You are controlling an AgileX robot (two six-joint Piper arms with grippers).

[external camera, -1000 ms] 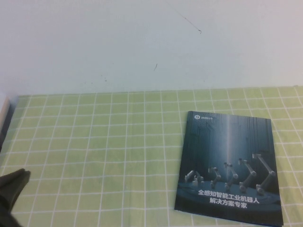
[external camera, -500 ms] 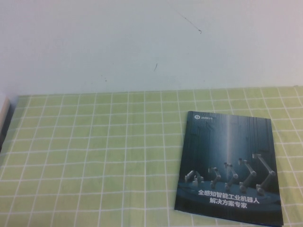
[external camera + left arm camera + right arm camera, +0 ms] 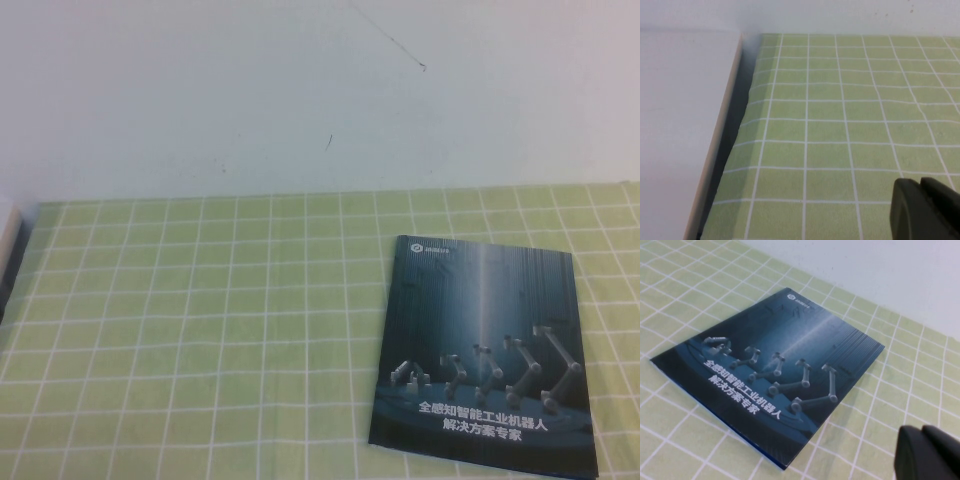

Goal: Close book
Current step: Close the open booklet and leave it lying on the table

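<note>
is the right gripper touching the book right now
Apart. The right wrist view shows bare checked cloth between the right gripper and the book. The left gripper is over the cloth near its left edge, away from the book.

- Worktop [image 3: 200,320]: the checked cloth lay open across the left and middle, with free passage from the near edge to the wall [image 3: 300,90], which closed off the far side.
- Book [image 3: 482,350]: lay shut and flat on the right side, a low obstacle with open room above it.
- White board [image 3: 680,125]: ran raised along the worktop's left edge, a dark gap between it and the cloth.
- Left claw [image 3: 921,200]: over open cloth on the left, fingers together.
- Right claw [image 3: 923,445]: over cloth beside the book, not touching it, fingers together.
</note>
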